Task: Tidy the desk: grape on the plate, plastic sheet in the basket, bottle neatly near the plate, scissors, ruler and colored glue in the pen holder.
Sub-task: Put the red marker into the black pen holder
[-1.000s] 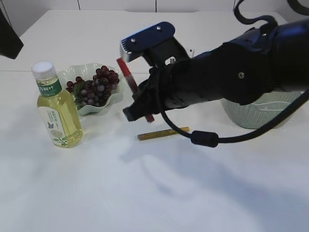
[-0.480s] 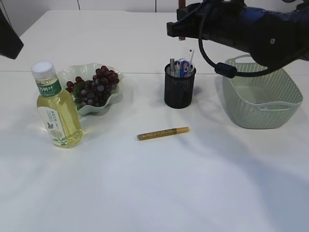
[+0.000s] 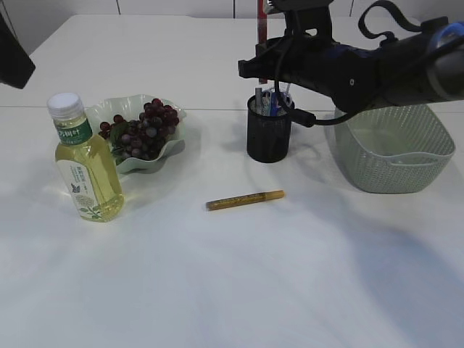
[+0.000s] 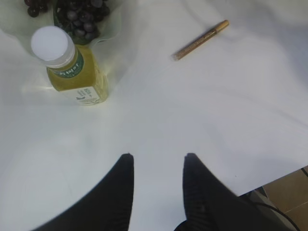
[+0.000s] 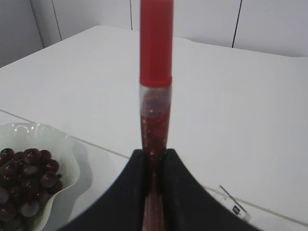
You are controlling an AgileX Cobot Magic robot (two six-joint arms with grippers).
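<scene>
Exterior view, right arm: the black right gripper (image 3: 262,64) hangs just above the black mesh pen holder (image 3: 270,133), clamped on an upright red glitter glue tube (image 3: 261,20) that sticks up past the top edge of the picture.
Exterior view, pen holder: it stands near the middle of the white table (image 3: 217,275), just left of the pale green woven plastic basket (image 3: 391,148); several items already stand in it, too small to name.
Exterior view, plate: the pale green wavy-rimmed plate (image 3: 170,141) holds a bunch of dark red grapes (image 3: 145,129).
Exterior view, bottle: a clear plastic bottle of yellow liquid with a white cap (image 3: 85,163) stands upright just in front-left of the plate, close against its rim.
Exterior view, gold tube: a slim gold glitter glue pen (image 3: 244,199) lies flat on the table in front of the pen holder, apart from it.
Left wrist view: the left gripper (image 4: 156,166) hovers over bare table with its two black fingers (image 4: 122,187) parted and nothing between them; bottle, grapes and gold pen lie well ahead.
Right wrist view: the two dark fingers (image 5: 137,185) pinch the clear lower part of the glue tube, its red cap pointing straight up; the plate of grapes sits lower left.
</scene>
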